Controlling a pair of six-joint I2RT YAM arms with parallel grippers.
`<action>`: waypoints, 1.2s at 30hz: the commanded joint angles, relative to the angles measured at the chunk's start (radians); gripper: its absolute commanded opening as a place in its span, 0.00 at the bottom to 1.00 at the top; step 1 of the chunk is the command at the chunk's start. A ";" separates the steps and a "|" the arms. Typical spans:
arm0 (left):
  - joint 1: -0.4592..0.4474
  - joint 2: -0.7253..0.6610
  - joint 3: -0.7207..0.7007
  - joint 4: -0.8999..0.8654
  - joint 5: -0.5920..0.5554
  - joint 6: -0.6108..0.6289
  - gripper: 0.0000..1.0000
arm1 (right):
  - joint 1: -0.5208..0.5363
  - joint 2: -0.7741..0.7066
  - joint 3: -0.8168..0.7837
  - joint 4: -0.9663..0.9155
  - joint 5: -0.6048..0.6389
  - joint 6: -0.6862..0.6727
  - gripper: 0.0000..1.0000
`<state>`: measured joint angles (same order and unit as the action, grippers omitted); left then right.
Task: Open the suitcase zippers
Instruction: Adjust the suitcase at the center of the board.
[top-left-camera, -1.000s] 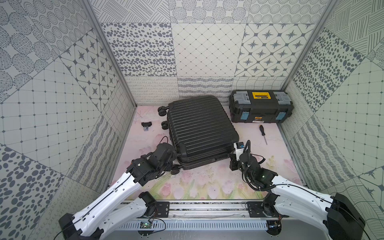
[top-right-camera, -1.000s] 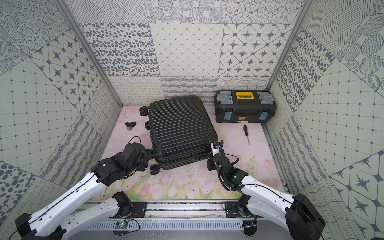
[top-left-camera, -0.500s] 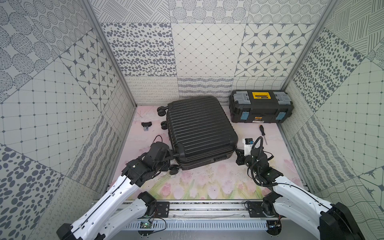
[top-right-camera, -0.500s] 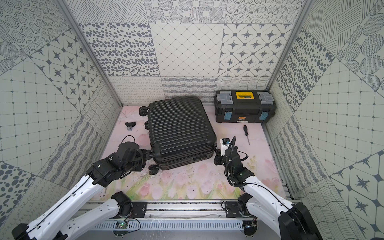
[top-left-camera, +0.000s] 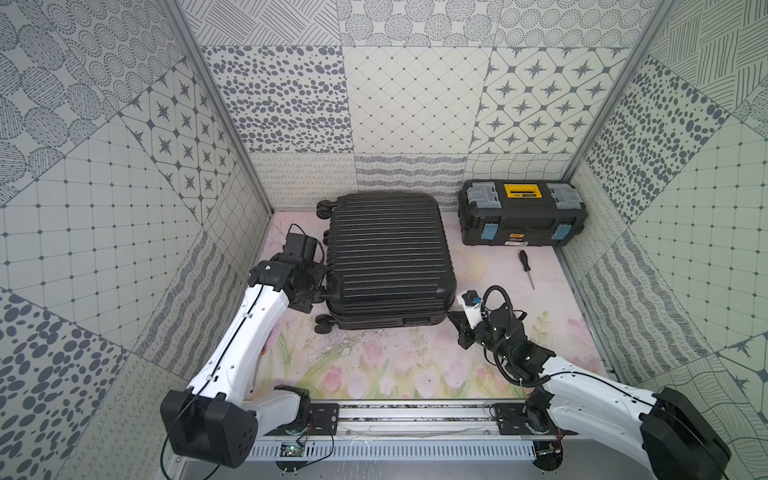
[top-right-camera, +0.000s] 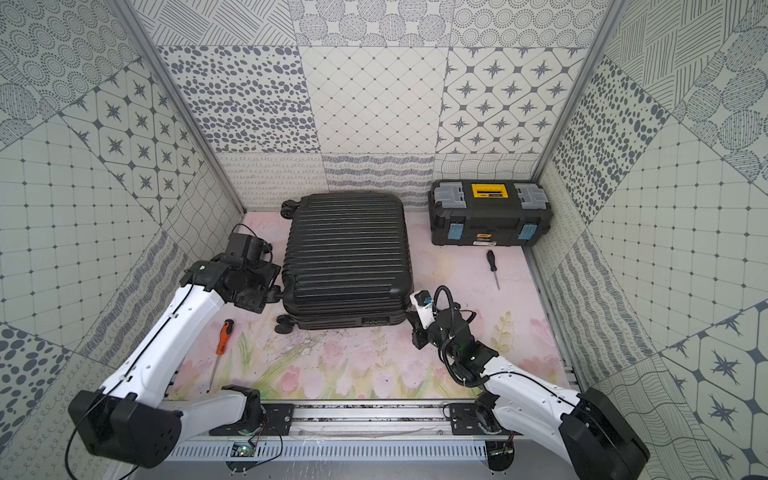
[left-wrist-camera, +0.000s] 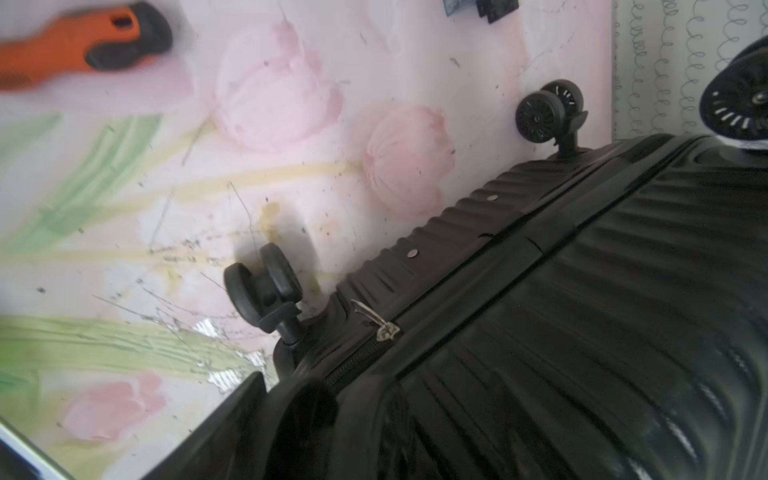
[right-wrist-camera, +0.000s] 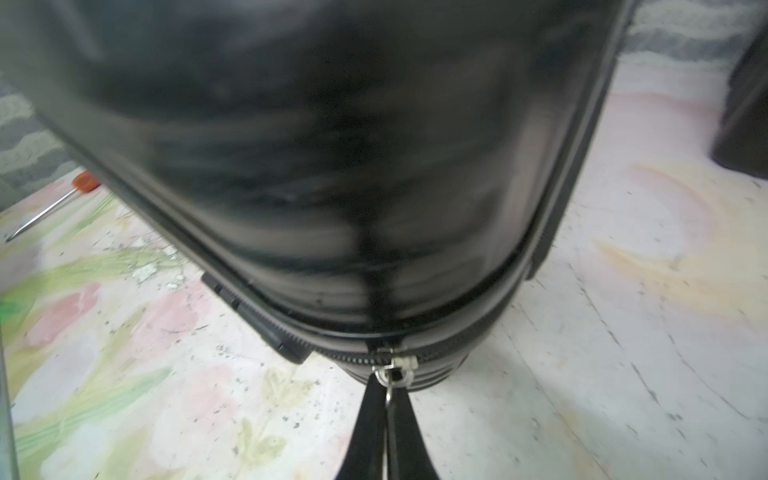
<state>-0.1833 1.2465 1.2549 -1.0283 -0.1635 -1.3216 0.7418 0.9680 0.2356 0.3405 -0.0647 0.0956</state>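
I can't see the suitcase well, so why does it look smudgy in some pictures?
Right wrist view: the suitcase is smeared with blur, only the zipper pull looks fairly sharp. Left wrist view: the orange screwdriver is blurry. Both top views: sharp and evenly lit.
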 joint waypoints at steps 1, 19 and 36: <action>0.005 0.070 0.227 -0.168 -0.249 0.428 0.86 | 0.083 0.031 0.043 0.118 0.004 -0.070 0.00; -0.836 0.483 0.761 -0.133 -0.232 0.804 0.68 | 0.338 0.212 0.121 0.237 0.138 -0.034 0.00; -0.897 0.783 0.932 -0.216 -0.190 0.729 0.70 | 0.339 0.118 0.042 0.227 0.220 0.070 0.00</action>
<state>-1.0809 1.9923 2.1818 -1.1576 -0.3447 -0.5995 1.0760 1.1282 0.2829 0.4713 0.1234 0.1471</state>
